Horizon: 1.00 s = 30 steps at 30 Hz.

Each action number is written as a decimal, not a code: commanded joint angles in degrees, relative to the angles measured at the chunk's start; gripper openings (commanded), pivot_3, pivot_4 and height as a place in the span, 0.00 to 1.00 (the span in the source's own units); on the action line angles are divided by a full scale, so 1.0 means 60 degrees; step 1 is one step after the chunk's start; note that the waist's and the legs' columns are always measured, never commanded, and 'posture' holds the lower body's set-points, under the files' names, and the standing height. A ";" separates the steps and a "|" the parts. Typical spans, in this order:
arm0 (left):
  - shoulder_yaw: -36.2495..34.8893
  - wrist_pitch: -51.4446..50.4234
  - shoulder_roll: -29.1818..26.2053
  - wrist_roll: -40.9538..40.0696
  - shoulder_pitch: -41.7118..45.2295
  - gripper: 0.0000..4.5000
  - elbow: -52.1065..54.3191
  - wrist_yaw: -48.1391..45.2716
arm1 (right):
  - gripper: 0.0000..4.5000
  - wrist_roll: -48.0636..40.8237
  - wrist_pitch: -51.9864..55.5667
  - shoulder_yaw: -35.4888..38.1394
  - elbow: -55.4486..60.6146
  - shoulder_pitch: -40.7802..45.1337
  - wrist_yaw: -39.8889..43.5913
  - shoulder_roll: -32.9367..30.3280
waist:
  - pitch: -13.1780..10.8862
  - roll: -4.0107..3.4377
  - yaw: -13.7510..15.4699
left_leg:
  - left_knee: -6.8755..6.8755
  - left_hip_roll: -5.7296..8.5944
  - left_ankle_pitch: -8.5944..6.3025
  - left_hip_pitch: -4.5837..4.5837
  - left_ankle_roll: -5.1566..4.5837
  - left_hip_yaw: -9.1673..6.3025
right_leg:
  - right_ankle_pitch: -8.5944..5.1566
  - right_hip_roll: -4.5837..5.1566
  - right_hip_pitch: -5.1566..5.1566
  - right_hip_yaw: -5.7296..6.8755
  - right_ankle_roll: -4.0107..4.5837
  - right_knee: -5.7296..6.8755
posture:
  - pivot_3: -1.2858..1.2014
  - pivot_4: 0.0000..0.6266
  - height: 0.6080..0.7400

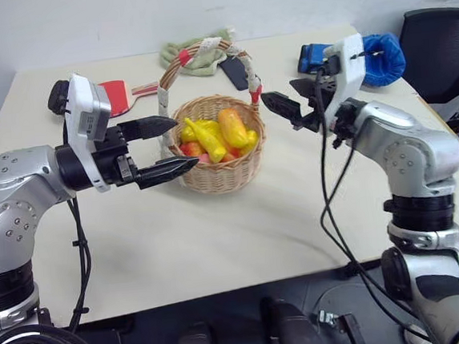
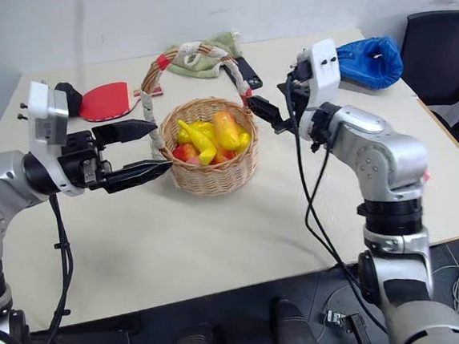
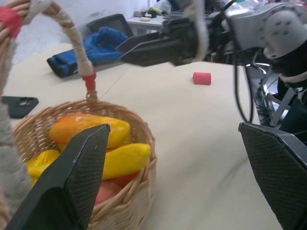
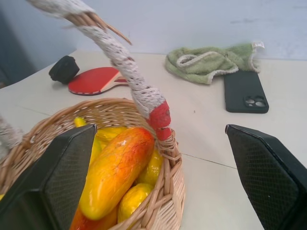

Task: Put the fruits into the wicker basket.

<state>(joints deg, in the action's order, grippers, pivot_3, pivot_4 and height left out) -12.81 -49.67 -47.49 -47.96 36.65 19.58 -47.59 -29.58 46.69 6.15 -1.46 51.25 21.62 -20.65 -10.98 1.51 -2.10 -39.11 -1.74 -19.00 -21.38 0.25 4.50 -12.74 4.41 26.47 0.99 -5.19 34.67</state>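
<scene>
The wicker basket (image 1: 217,169) holds a pile of fruits (image 1: 218,137), and its wall hides the lower ones. Red and peach pieces peek out under the mango (image 4: 117,167), but most of each is covered, so what they are is hard to tell. In the right wrist view the basket is cut off at the bottom edge, and one black finger (image 4: 48,187) covers part of its rim. In the left wrist view a finger (image 3: 72,187) hides some of the fruits too. The green cloth (image 1: 195,58) sits partly behind the basket handle (image 1: 203,49). The blue bag (image 1: 380,58) is partly hidden behind the right gripper (image 1: 288,106). The black chair (image 1: 444,48) runs off the picture's edge.
</scene>
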 commanded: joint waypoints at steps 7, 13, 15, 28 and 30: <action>-0.0069 0.0424 -0.0028 0.0090 0.0357 1.00 0.0031 -0.0012 | 0.99 0.1074 -0.2197 -0.0464 -0.2902 0.1389 0.0584 0.0921 | 0.0000 0.0000 0.0007 | 0.0003 -0.0006 0.0006 -0.0006 0.0009 0.0019 | -0.0003 0.0003 0.0003 -0.0002 0.0006 0.0020 | 0.52 0.24 1.00; -0.0106 0.0462 0.0014 0.0057 0.0299 1.00 0.0170 0.0114 | 0.91 0.1729 -0.3383 -0.0413 -0.5078 0.2298 0.0522 0.1279 | 0.0000 0.0000 0.0001 | 0.0004 -0.0005 0.0020 -0.0006 0.0037 0.0018 | -0.0002 0.0011 0.0006 -0.0010 0.0004 0.0007 | 0.52 0.24 1.00; -0.0125 0.0462 0.0015 0.0040 0.0312 1.00 0.0175 0.0151 | 0.78 0.1799 -0.3650 -0.0357 -0.5442 0.2437 0.0602 0.1327 | 0.0000 -0.0001 0.0000 | 0.0004 -0.0007 0.0019 -0.0007 0.0040 0.0017 | -0.0002 0.0010 0.0006 -0.0008 0.0004 0.0006 | 0.52 0.24 1.00; 0.0157 0.0570 0.0287 0.0074 0.0518 1.00 -0.0004 0.0139 | 0.07 0.1374 -0.3255 0.0037 -0.3442 0.1588 0.0945 0.0876 | -0.0002 -0.0004 0.0015 | 0.0008 -0.0014 0.0017 -0.0010 0.0046 -0.0013 | -0.0002 0.0010 0.0010 -0.0004 0.0004 0.0004 | 0.52 0.24 1.00; 0.0313 0.0604 0.0426 0.0095 0.0675 1.00 -0.0077 0.0110 | 0.07 0.1453 -0.3125 0.0232 -0.2270 0.0949 0.0880 0.0377 | -0.0002 -0.0004 0.0091 | 0.0007 -0.0012 0.0016 -0.0013 0.0045 -0.0014 | -0.0002 0.0011 0.0010 -0.0004 0.0004 0.0000 | 0.52 0.24 1.00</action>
<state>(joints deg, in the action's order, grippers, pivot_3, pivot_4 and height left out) -10.61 -47.41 -45.07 -47.39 39.08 19.02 -46.56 -19.83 27.96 4.85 -22.48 57.81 26.83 -15.82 -10.99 1.48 -1.56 -39.07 -1.78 -18.90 -21.52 0.52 4.42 -12.75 4.49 26.53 1.00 -5.17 34.63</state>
